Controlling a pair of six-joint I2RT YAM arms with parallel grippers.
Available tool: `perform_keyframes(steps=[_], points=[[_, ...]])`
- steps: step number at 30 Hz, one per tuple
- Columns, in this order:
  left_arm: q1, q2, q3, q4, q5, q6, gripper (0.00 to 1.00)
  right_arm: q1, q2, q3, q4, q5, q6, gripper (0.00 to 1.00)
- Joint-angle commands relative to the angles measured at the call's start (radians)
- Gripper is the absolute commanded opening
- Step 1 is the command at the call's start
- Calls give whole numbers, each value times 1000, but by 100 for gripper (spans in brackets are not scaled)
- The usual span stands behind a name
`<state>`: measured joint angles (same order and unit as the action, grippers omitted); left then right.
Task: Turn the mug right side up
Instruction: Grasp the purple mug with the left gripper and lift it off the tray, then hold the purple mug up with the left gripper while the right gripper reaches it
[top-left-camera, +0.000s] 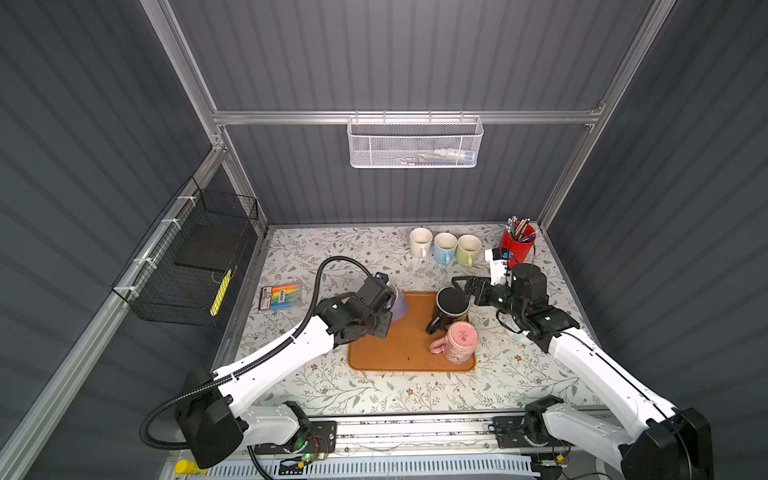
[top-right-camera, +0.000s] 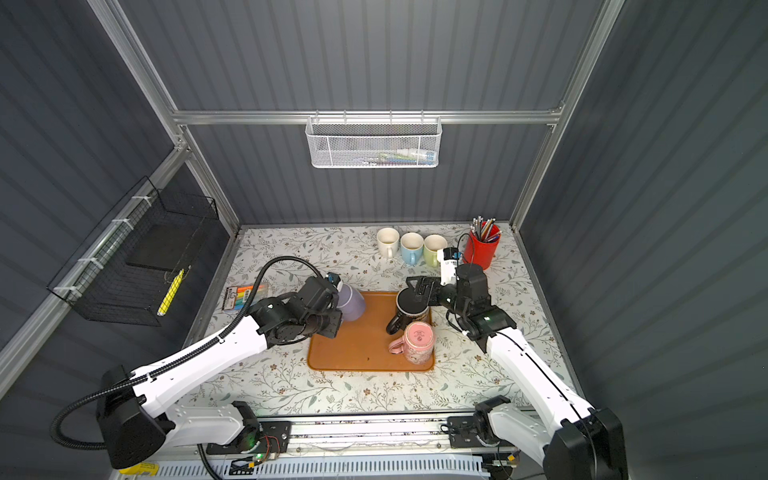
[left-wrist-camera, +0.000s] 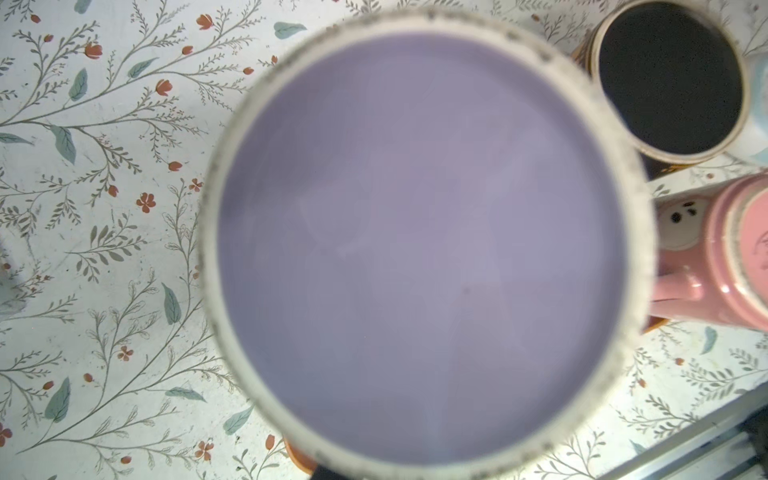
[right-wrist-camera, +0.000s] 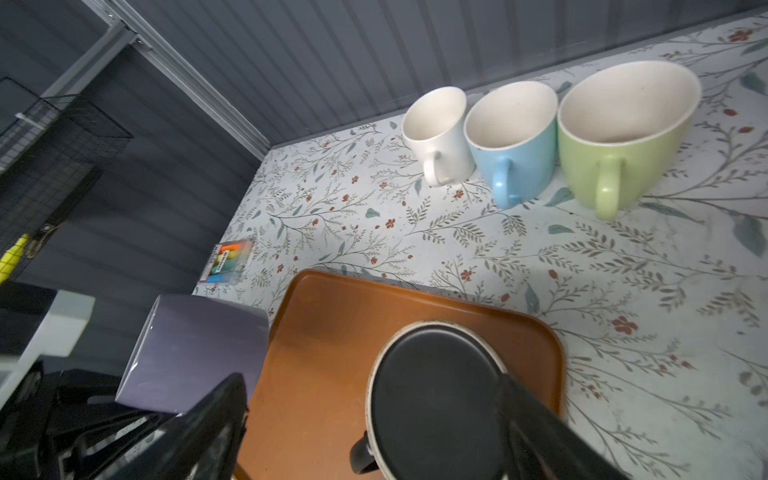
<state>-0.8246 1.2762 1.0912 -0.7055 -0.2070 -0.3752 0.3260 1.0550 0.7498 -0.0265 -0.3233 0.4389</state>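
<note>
Purple mug (top-left-camera: 398, 305) hangs tilted at the tip of the left gripper (top-left-camera: 384, 301), lifted clear of the orange tray (top-left-camera: 399, 353), with its pale base ring facing that wrist's camera. The left fingers are hidden behind the mug and closed on it; exactly where they pinch cannot be told. The right gripper (top-left-camera: 461, 286) has its fingers (right-wrist-camera: 216, 415) spread wide. An upside-down black mug (top-left-camera: 452, 303) sits just below and between them, and an inverted pink mug (top-left-camera: 461, 340) stands beside it.
</note>
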Motion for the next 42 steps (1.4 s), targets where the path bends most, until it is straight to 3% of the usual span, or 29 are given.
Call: perform_keyframes(steps=[1, 14, 23, 42], points=[[50, -64, 56, 101, 81, 27, 0, -4, -24, -23, 79, -88, 10, 91], [255, -129, 24, 316, 405, -47, 0, -1, -26, -116, 364, -323, 138, 89], [338, -132, -10, 537, 608, -159, 0, 63, 31, -136, 555, -400, 205, 89], [361, -150, -51, 833, 760, -291, 0, 161, 244, -23, 863, -487, 335, 86]])
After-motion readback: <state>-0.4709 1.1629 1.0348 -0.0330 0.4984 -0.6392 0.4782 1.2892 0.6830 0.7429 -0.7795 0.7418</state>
